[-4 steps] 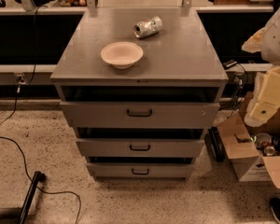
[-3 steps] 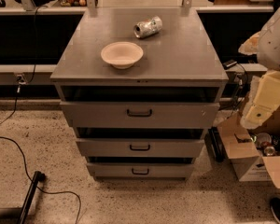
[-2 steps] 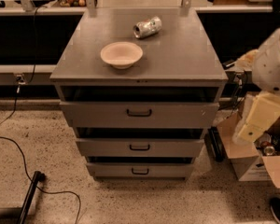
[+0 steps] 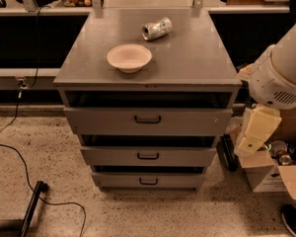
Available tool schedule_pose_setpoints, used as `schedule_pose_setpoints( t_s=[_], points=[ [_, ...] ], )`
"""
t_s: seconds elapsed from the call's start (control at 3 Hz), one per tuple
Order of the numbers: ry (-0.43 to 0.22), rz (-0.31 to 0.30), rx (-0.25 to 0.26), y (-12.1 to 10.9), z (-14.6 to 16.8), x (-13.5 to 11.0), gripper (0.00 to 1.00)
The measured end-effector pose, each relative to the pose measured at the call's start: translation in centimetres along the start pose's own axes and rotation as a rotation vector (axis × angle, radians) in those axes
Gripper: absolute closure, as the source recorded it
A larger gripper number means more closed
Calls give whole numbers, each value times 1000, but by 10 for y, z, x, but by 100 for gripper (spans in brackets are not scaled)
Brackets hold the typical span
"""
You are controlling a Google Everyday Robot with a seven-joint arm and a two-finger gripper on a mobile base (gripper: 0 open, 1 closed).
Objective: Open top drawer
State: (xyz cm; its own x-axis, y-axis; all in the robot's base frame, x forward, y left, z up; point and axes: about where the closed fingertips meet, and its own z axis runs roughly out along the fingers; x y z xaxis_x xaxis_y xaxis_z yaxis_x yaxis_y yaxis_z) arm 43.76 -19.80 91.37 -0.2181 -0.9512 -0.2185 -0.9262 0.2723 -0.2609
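The top drawer [image 4: 148,121] is the widest grey front of the cabinet, just under the top [image 4: 197,58]. Its small black bar handle [image 4: 148,119] sits at the centre. A dark gap shows above the front. Two shorter drawer fronts [image 4: 148,156] [image 4: 148,180] lie below it. My gripper [image 4: 250,142] is the cream-coloured piece hanging from the white arm [image 4: 281,75] at the right. It is beside the cabinet's right side, at about the height of the top and middle drawers, well right of the handle and touching nothing.
A cream bowl [image 4: 129,57] and a crushed can [image 4: 156,28] lie on the cabinet top. A cardboard box [image 4: 266,174] with cans stands on the floor at the right, under my arm. A black cable [image 4: 19,157] and a black pole [image 4: 32,209] lie on the floor at the left.
My arm has swung down and a little left along the cabinet's right side, and the gripper now hangs lower. The drawers, bowl and can have not moved.
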Motion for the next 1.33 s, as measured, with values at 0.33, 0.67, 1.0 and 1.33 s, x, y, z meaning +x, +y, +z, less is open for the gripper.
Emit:
schedule_pose_setpoints(
  t_s=[0.33, 0.67, 1.0, 1.33],
  points=[
    [17, -9, -43, -8, 56, -3, 0],
    [-69, -15, -72, -10, 125, -3, 0],
    [-260, -16, -61, -1, 169, -11, 0],
    [-316, -16, 17, -13, 164, -4, 0]
  ],
)
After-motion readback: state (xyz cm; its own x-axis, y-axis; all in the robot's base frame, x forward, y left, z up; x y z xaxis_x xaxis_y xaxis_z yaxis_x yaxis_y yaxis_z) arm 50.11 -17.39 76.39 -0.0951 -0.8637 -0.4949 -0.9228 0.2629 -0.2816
